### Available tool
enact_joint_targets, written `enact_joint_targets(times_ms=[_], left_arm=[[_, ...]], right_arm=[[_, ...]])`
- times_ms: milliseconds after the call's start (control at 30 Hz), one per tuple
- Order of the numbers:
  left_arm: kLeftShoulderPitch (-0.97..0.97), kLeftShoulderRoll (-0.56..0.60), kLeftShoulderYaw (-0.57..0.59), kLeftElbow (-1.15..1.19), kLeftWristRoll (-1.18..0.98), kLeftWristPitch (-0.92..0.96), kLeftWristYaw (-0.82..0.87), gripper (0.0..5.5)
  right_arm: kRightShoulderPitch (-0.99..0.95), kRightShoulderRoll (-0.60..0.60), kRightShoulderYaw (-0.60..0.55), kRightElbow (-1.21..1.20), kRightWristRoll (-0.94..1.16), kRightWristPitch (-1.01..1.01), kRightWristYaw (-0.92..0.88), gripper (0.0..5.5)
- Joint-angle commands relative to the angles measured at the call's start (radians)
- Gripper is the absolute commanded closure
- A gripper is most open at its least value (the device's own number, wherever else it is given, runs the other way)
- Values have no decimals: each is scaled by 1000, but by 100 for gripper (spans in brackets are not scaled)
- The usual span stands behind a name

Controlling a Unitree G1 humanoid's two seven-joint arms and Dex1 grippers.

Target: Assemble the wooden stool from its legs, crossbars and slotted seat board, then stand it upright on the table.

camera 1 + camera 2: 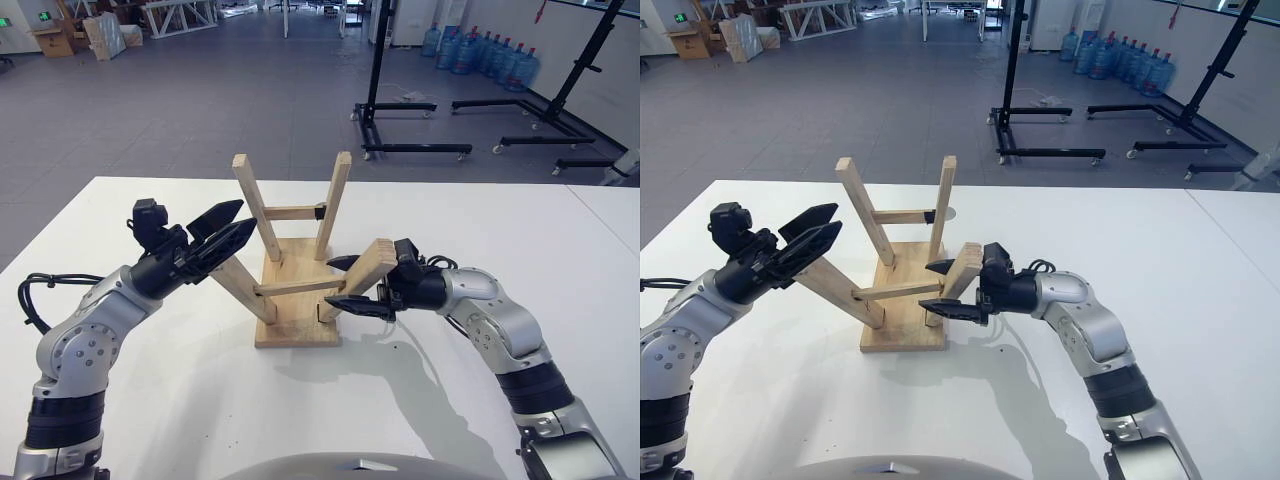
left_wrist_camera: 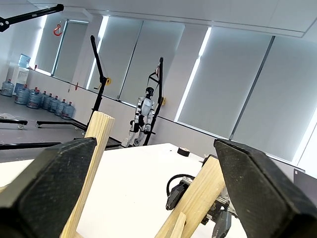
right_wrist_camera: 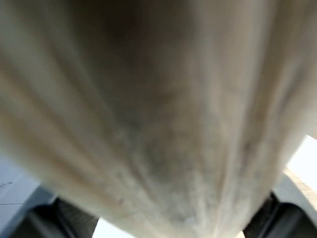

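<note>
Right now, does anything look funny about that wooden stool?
Yes. The pale wooden stool is upside down: its flat seat board lies on the white table, legs up. The two nearest legs lean outward far more than the back pair.

I see a grey floor (image 1: 200,110) behind the work area. Two black wheeled stands (image 1: 415,110) sit on it to the right, in front of a row of blue water bottles (image 1: 480,50) along the far wall. Cardboard boxes (image 1: 55,40) are stacked at the far left. In the left wrist view, a small humanoid figure (image 2: 143,116) hangs at a black stand in front of blind-covered windows (image 2: 233,84).
</note>
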Motion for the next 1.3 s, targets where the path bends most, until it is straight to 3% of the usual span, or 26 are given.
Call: enact_joint_targets(times_ms=[33,267,667,933,1067,1300], left_arm=[[31,-33,-168,-30,110,76,23,117],[5,-23,-144,-93,79,75,56,117],[-21,-59,-137,-149,94,80,97,117],[-31,-108,-154,-133,169,70,153,117],[-39,-128,-186,-144,204,79,182,117],[-31,-120,-202,-158,232,100,217,117]], right_arm=[[-42,7,31,-49,-24,-8,19,137],[-47,-13,-19,70,-129,-96,-29,15],[-83,19,-117,204,-205,-233,-146,15],[-128,77,-311,70,17,-240,-215,15],[-193,92,-331,28,28,-235,-288,15],[-214,35,-165,-87,-491,-383,-510,15]])
